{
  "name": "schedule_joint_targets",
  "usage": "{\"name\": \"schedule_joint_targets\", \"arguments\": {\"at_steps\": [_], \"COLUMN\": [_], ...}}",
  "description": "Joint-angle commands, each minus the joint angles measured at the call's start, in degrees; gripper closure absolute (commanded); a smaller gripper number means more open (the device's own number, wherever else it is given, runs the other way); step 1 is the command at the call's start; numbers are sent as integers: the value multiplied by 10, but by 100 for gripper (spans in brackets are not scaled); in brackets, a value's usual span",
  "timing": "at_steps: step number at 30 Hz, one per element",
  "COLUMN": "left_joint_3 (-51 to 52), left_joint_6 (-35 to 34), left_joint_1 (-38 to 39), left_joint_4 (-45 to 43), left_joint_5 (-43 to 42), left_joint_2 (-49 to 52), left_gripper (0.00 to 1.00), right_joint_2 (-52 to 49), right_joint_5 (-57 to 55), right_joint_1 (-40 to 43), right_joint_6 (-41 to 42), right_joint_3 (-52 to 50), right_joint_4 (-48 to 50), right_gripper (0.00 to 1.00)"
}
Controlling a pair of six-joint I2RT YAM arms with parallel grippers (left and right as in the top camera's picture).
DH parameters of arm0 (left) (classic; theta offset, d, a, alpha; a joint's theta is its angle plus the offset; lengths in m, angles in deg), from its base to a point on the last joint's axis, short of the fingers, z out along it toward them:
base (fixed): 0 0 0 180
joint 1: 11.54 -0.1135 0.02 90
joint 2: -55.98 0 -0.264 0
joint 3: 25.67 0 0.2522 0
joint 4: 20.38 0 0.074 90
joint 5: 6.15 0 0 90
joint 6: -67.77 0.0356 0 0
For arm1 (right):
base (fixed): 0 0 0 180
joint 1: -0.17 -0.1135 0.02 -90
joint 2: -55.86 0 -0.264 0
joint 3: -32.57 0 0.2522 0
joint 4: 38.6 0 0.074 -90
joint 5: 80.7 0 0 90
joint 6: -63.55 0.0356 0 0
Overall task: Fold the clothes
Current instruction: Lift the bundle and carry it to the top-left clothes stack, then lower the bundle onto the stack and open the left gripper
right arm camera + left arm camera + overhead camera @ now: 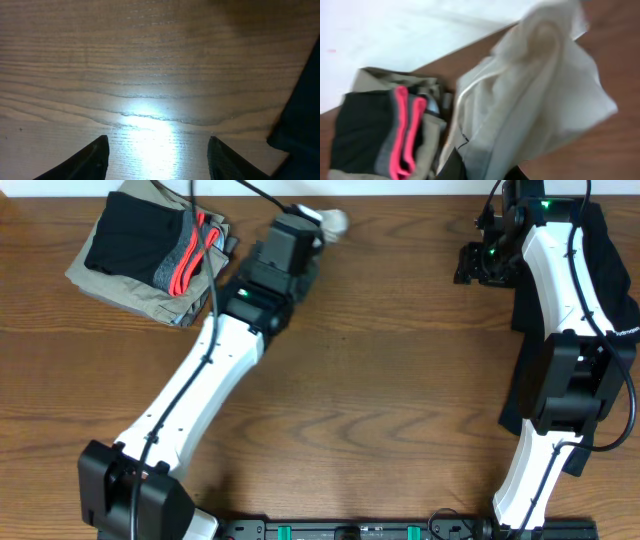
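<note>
Wooden table with two arms, seen from overhead and from each wrist.

**Progress.** Judged from the layout, the task is partly done. A folded stack of khaki, black and grey-with-red pieces lies at the far left. A dark garment sprawls unfolded along the right edge, under the right arm. A white garment is bunched at the far centre and not yet spread. Both appear still to be folded.

**Grippers.** The left gripper reaches the far centre. Its fingers are mostly hidden, but the white cloth issues from between them, so the jaws seem clamped on it. The right gripper hangs over bare wood, jaws apart and holding nothing.

**Views compared.** Overhead shows only a white scrap beyond the left gripper. The left wrist view shows its creased folds and a seam, with the stack just beside it. The right wrist view alone confirms the empty jaws, with dark cloth at its right margin.
</note>
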Motion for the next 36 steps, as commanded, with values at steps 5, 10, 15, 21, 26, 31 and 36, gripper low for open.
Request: {"name": "schedule_joint_targets", "arguments": {"at_steps": [5,10,15,21,26,31,36], "left_joint_3": [-8,-8,-7,-7,-7,-7,-7], "left_joint_6": [127,265,353,381,400,400,400], "left_joint_1": [-77,-123,-182,-257,-311,-329,-329], "left_joint_4": [-105,-212,-300,-342,-383,-408,-404], "left_joint_5": [74,120,111,70,38,28,33], "left_joint_2": [-23,-22,-16,12,59,106,155], "left_gripper": [94,94,94,94,94,94,94], "right_joint_2": [8,8,8,8,8,8,8], "right_joint_5": [-5,-5,-5,-5,-5,-5,-5], "right_joint_1": [-8,-8,-9,-9,-9,-10,-16], "right_joint_6": [-7,-7,-6,-6,-6,-3,2], "right_joint_3": [-2,-2,-2,-2,-6,-16,-19], "right_joint_4": [-2,0,2,1,-1,-1,-1], "right_gripper": [39,39,39,39,39,39,39]}}
